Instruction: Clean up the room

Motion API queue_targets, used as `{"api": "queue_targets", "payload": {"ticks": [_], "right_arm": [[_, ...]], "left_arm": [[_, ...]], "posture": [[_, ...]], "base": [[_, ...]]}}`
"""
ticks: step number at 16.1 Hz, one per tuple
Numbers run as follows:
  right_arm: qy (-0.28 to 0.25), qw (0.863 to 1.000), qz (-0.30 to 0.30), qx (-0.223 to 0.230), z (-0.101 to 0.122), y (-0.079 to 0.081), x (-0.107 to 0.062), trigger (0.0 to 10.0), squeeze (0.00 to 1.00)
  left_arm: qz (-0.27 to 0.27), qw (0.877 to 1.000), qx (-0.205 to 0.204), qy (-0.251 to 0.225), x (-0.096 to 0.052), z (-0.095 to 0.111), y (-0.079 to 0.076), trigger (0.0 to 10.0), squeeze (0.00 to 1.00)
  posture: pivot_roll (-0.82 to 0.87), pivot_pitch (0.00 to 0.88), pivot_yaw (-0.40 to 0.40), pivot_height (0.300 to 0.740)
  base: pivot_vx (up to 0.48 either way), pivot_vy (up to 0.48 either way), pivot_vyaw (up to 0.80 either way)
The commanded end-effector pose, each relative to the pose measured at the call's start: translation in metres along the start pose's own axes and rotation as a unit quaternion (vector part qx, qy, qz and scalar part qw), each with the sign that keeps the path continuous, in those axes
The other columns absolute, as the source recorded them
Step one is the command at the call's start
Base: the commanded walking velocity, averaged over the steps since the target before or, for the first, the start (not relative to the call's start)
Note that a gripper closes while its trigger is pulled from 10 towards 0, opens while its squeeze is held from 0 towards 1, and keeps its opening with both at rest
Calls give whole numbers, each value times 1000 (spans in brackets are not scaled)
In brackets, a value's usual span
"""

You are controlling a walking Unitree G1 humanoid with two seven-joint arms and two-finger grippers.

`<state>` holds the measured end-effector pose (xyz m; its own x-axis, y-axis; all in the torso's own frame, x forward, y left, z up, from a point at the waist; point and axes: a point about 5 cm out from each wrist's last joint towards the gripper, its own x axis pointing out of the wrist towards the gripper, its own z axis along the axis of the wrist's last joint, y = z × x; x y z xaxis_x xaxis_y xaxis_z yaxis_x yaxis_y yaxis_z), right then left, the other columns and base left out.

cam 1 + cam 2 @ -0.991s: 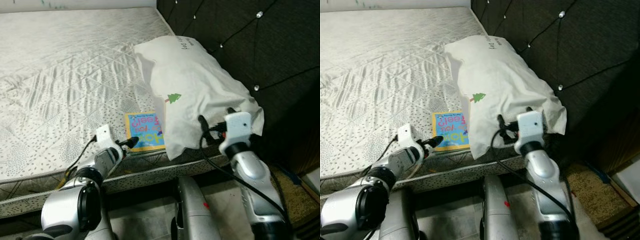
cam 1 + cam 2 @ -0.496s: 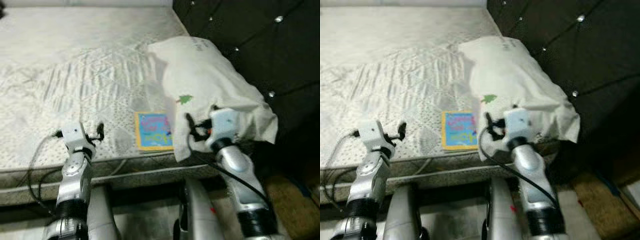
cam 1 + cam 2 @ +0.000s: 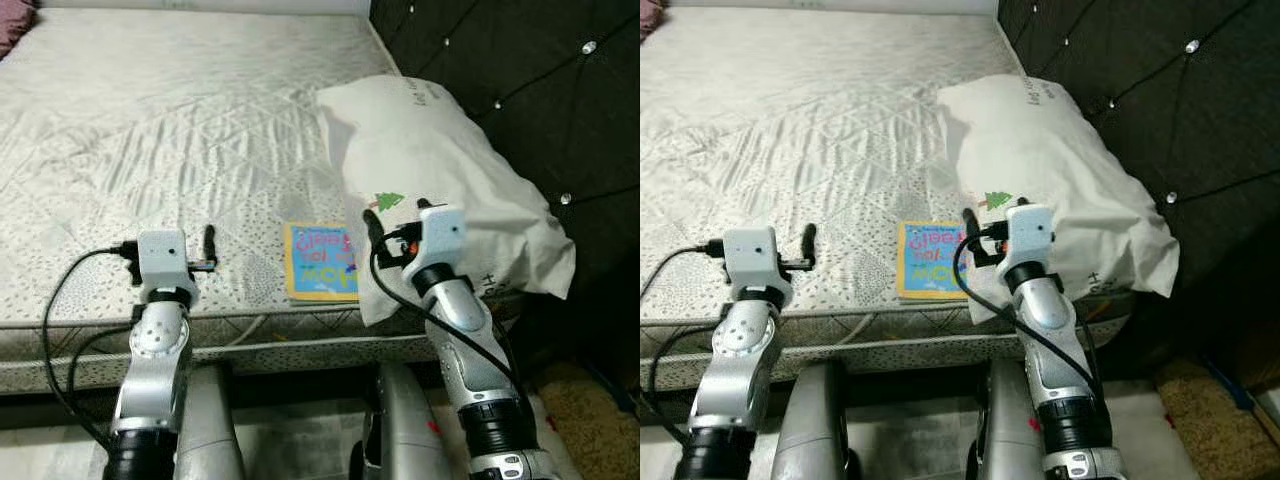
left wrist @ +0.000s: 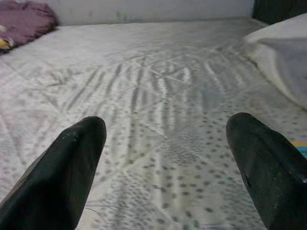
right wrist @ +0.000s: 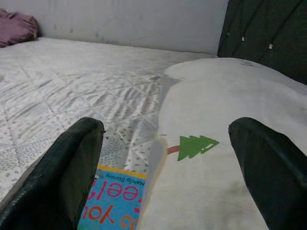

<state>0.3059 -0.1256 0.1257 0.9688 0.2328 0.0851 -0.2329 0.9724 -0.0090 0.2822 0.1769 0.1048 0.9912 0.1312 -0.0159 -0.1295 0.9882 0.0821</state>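
The left hand (image 4: 163, 163) is held wide open over the near edge of the bed (image 3: 150, 120), its two black fingers (image 4: 62, 172) well apart with nothing between them, only bare quilted mattress ahead. The right hand (image 5: 163, 167) is likewise spread wide and empty, raised above the near corner of the bed where the book (image 3: 320, 262) meets the pillow (image 3: 440, 170). The book lies flat on the mattress near the bed's front edge, its bright blue and yellow cover facing up, one side tucked just under the pillow. The white pillow, with a small green tree print (image 5: 192, 145), lies against the dark tufted headboard (image 3: 540, 90). A purple cloth (image 4: 24, 21) sits at the far corner of the bed by the wall.
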Motion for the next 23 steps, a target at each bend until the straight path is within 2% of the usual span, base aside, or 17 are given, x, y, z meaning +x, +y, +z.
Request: {"api": "queue_targets", "payload": {"ticks": [1, 3, 4, 7, 10, 13, 15, 18, 23], "right_arm": [[-3, 1000, 3, 12, -1, -2, -4, 10000, 0], [-14, 999, -19, 30, 2, -6, -6, 10000, 0], [-10, 999, -21, 26, -1, -10, -7, 10000, 0], [-4, 1000, -23, 19, -6, -14, -7, 10000, 0], [-13, 999, -36, 17, 2, -19, 1, 10000, 0], [-19, 998, -51, 13, 6, -26, 4, 10000, 0], [-20, 998, -61, 10, 5, -27, 0, 10000, 0], [-18, 998, -61, 11, 4, -23, -5, 10000, 0], [-17, 997, -73, 8, 7, -24, -5, 10000, 0]], "left_arm": [[1, 1000, -7, -14, -3, 7, -1, 10000, 247], [-1, 1000, 0, -18, -8, 8, -1, 10000, 35], [-9, 1000, 2, -15, -7, 6, -2, 10000, 0], [-2, 1000, 5, -5, -8, -2, 3, 10000, 0], [2, 1000, 19, 4, -3, -1, -3, 10000, 0], [-9, 1000, 20, -8, 3, 6, -8, 10000, 0], [-15, 1000, 25, -8, 5, 4, -11, 10000, 0], [-46, 999, 21, -17, 8, 11, -27, 10000, 0], [-46, 999, 22, -5, 5, 5, -25, 10000, 0]], "posture": [[68, 0, -34, 536], [42, 0, -23, 541], [44, 0, -23, 554], [34, 0, -13, 585], [33, 0, -15, 612], [16, 0, -6, 639], [-6, 0, 1, 662], [-1, 0, -3, 685], [-1, 0, -11, 721]], "base": [[0, 0, 0], [0, 0, 0], [0, 0, 0], [0, 0, 0], [0, 0, 0], [0, 0, 0], [0, 0, 0], [0, 0, 0], [0, 0, 0]]}}
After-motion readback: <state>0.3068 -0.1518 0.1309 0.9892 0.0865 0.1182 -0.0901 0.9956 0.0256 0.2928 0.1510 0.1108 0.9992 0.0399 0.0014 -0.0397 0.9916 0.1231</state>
